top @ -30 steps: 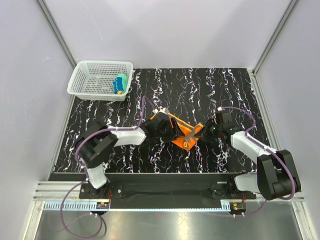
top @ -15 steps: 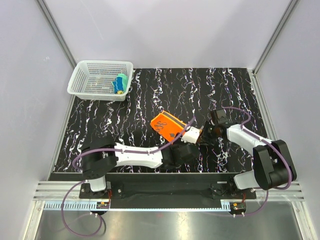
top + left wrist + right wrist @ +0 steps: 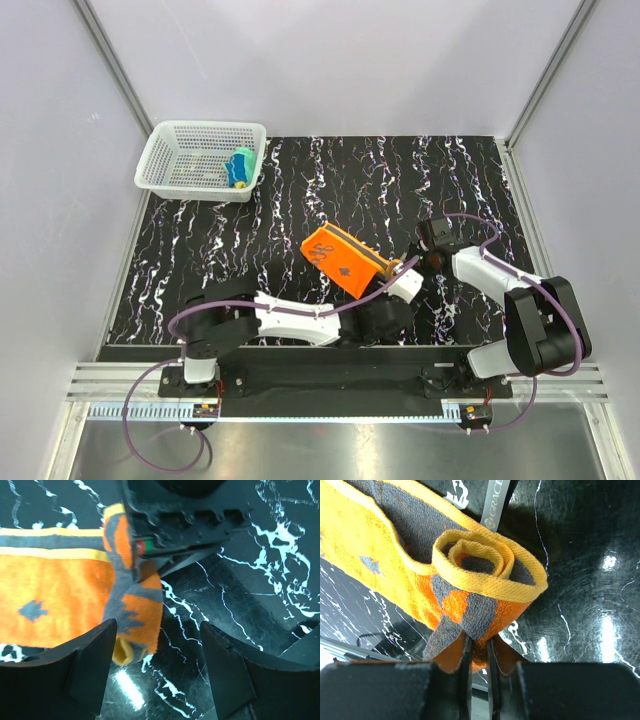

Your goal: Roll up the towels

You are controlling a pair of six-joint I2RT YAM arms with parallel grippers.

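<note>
The left arm (image 3: 290,318) lies low, stretched far to the right just ahead of the two bases. Its hand (image 3: 157,626) is turned inward with both dark fingers (image 3: 90,665) spread wide. The right arm (image 3: 490,275) doubles back at the elbow and reaches inward. Its hand (image 3: 477,655) is pinched tight on the rolled end of the bright orange terry towel (image 3: 365,545).

Orange towel (image 3: 343,258): bright orange, scattered with jagged grey marks, grey stripe edged by yellow band along one side; yellow woven hem (image 3: 485,587) seen at rolled end
Yellow towel (image 3: 239,167): yellow and teal-blue seen
Basket (image 3: 165,165): white mesh
Table (image 3: 250,215): black, streaked with white and faint violet veins
Arms (image 3: 295,320): white links, black joints
Cables (image 3: 468,219): purple
</note>
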